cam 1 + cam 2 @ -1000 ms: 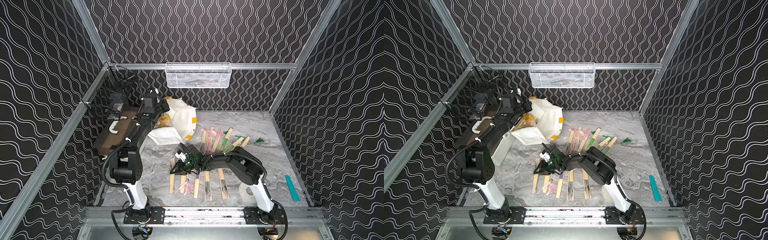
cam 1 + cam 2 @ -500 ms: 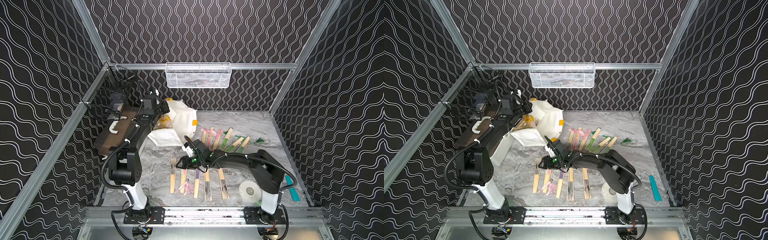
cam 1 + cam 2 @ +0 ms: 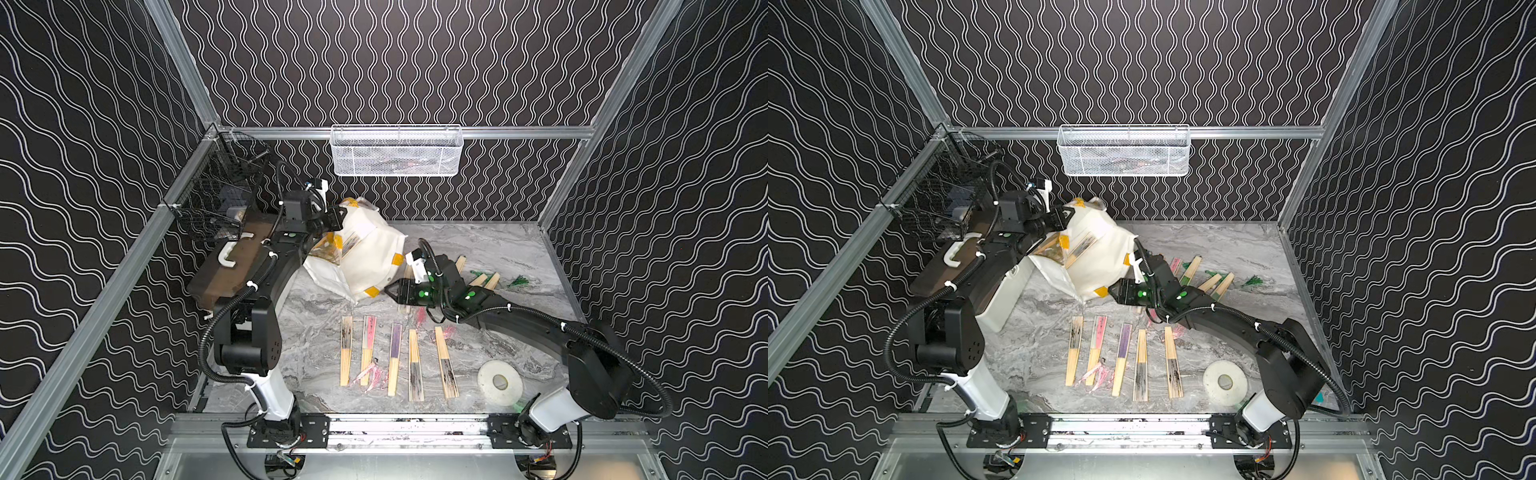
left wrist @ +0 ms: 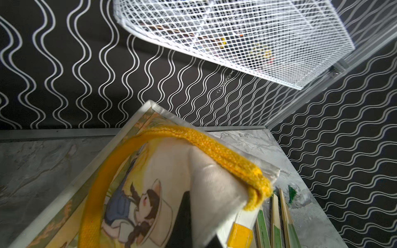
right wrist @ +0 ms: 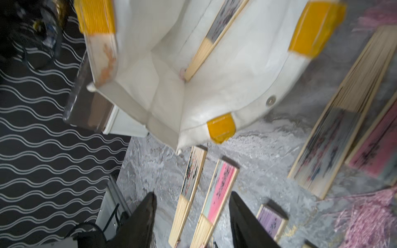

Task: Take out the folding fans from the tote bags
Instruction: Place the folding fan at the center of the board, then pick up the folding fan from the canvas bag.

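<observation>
I'm pinching the tote bag (image 3: 370,257) by its top with my left gripper (image 3: 340,217); my right gripper (image 3: 392,291) is hovering beside its lower corner, five fans (image 3: 395,345) lying in a row below.

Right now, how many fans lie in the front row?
5, side by side from the left: black-white fan, pink fan, purple fan, two more black-white fans. Others behind are partly hidden.

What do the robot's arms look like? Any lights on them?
The left arm and right arm are chunky and black, with white bottom parts. Ribbed black cables loop along them. Little green dots glow near the wrists. The right gripper has pointed black fingers.
</observation>
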You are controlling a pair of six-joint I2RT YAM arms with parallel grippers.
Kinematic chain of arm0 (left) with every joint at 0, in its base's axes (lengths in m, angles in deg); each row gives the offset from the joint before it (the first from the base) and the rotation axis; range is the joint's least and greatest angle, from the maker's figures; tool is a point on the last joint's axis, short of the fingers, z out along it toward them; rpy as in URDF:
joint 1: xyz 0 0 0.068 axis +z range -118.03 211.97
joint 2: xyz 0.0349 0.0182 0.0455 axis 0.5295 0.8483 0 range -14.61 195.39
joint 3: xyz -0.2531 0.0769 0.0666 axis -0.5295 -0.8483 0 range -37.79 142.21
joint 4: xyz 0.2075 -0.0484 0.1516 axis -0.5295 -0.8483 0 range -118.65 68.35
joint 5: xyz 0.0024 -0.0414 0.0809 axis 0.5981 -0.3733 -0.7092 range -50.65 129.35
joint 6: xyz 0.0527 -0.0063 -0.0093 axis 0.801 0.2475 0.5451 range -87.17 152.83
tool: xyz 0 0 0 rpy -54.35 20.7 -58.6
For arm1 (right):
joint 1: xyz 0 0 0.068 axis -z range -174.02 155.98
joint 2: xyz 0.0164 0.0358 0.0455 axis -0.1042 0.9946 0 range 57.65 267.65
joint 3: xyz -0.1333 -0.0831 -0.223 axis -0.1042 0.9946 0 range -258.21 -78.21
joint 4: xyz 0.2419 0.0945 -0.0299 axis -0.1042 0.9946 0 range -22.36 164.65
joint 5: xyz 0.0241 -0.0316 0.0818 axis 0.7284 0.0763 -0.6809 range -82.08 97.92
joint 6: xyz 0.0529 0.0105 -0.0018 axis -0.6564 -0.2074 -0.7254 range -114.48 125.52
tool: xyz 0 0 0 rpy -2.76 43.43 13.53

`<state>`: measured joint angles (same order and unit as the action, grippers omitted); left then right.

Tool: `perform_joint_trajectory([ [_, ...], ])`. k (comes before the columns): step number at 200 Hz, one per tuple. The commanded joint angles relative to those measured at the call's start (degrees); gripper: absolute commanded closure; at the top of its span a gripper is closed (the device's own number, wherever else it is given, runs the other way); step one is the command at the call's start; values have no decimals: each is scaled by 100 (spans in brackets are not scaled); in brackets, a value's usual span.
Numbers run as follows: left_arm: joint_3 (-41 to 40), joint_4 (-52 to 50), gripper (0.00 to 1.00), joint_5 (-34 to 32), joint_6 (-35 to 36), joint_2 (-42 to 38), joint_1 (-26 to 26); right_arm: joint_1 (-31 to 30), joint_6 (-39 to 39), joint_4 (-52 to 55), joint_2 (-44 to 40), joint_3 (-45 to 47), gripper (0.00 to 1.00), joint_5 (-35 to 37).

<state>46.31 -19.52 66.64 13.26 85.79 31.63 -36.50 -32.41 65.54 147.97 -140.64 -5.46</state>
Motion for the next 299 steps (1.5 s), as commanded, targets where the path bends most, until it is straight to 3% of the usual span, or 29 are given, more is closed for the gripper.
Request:
perform_joint_trajectory([
  [1, -140, 534, 100, 450, 270, -104, 7, 120, -204, -372, 225, -291, 47, 27],
  [59, -684, 702, 100, 1094, 700, -457, -1, 187, -523, -762, 1250, -1060, 50, -33],
  [86, -783, 871, 100, 877, 457, -526, -18, 78, -612, -964, 1740, -1366, 51, 109],
  [119, -677, 991, 100, 455, 83, -456, -158, -276, -274, -1050, 1973, -1535, 49, 903],
  [166, -475, 687, 100, 27, 301, -452, -598, -296, -359, -1078, 2468, -1789, 48, 1119],
  [299, -1091, 1078, 100, 393, 593, -1201, -868, -69, -719, -1298, 3887, -2580, 43, 1358],
])
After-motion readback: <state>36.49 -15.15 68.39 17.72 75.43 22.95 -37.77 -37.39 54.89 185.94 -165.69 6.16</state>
